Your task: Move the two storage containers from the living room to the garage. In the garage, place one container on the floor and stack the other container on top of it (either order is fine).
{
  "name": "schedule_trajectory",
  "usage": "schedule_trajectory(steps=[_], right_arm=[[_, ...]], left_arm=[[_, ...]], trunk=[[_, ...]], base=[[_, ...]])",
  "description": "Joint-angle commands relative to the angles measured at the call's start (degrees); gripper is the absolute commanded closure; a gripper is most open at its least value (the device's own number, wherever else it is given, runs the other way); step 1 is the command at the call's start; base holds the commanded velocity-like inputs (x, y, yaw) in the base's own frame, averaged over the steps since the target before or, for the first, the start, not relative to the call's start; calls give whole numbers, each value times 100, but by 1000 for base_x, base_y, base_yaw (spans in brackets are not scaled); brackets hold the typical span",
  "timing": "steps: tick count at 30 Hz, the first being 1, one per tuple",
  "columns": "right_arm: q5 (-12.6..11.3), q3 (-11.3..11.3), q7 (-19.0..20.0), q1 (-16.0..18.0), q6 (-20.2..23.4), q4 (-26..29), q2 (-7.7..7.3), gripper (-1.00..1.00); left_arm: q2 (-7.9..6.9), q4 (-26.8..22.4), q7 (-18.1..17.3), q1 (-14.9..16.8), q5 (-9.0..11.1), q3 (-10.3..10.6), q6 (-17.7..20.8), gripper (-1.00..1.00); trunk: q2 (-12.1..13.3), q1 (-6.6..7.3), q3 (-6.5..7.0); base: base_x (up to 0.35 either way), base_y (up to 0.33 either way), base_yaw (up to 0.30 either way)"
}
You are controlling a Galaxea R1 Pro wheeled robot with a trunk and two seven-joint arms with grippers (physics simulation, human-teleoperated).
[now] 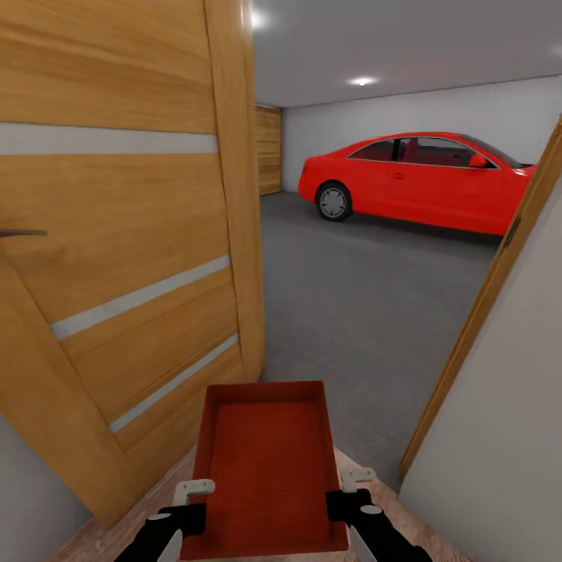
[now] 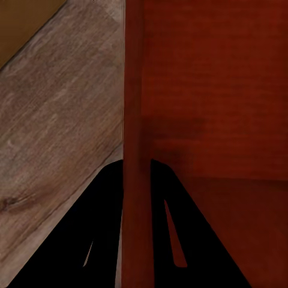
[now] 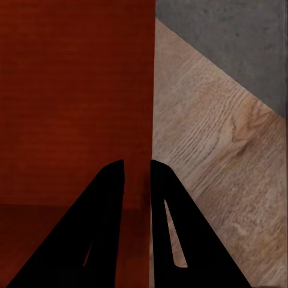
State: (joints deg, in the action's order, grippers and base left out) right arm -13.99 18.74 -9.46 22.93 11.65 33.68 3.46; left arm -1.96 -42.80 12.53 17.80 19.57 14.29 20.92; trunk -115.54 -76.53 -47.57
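Orange-red storage container (image 1: 265, 468) clamped by left gripper (image 1: 181, 511) and right gripper (image 1: 350, 499) on opposite walls, hollow bare, wooden door (image 1: 125, 257) ajar leftward, grey garage floor (image 1: 367, 297) and red car (image 1: 417, 179) ahead, left fingers (image 2: 105, 222) astride a wall (image 2: 135, 120), wood planks (image 2: 54, 138) outside, right fingers (image 3: 99, 222) pinching the other wall (image 3: 141, 90), plank-to-concrete edge (image 3: 228, 78) beyond.

This is a home, seen at the doorway between a living space and its garage. A wooden door (image 1: 117, 257) with 3 pale inlaid strips stands swung open at the left, its dark handle (image 1: 22, 232) just showing, and a wooden door frame (image 1: 484, 304) edges a plain pale wall at the right. Underfoot lies light wood plank flooring (image 3: 222, 174), which gives way at the threshold to rough dark grey concrete floor (image 1: 367, 297). Beyond, a red car (image 1: 421, 181) is parked against bare grey-white walls (image 1: 437, 109), under a grey ceiling with round lights (image 1: 363, 80). A wooden-slat door (image 1: 268, 150) closes the far corner.
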Motion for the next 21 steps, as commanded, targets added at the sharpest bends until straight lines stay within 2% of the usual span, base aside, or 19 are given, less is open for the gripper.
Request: schedule_trajectory(steps=[1, 15, 21], right_arm=[[-114, 51, -28, 1, 21, -1, -3, 100], [-113, 51, -27, 1, 21, -1, -3, 100], [-113, 51, -29, 1, 21, -1, -3, 100]], left_arm=[[-6, -206, 56, 4, 135, 49, 0, 100], [-6, -203, 54, 4, 141, 51, 0, 100], [-6, -203, 49, 4, 141, 51, 0, 100]], trunk=[[-3, 1, -6], [-3, 1, -6], [-3, 1, -6]], base=[[6, 30, -196], [2, 5, -240], [129, 141, -246]])
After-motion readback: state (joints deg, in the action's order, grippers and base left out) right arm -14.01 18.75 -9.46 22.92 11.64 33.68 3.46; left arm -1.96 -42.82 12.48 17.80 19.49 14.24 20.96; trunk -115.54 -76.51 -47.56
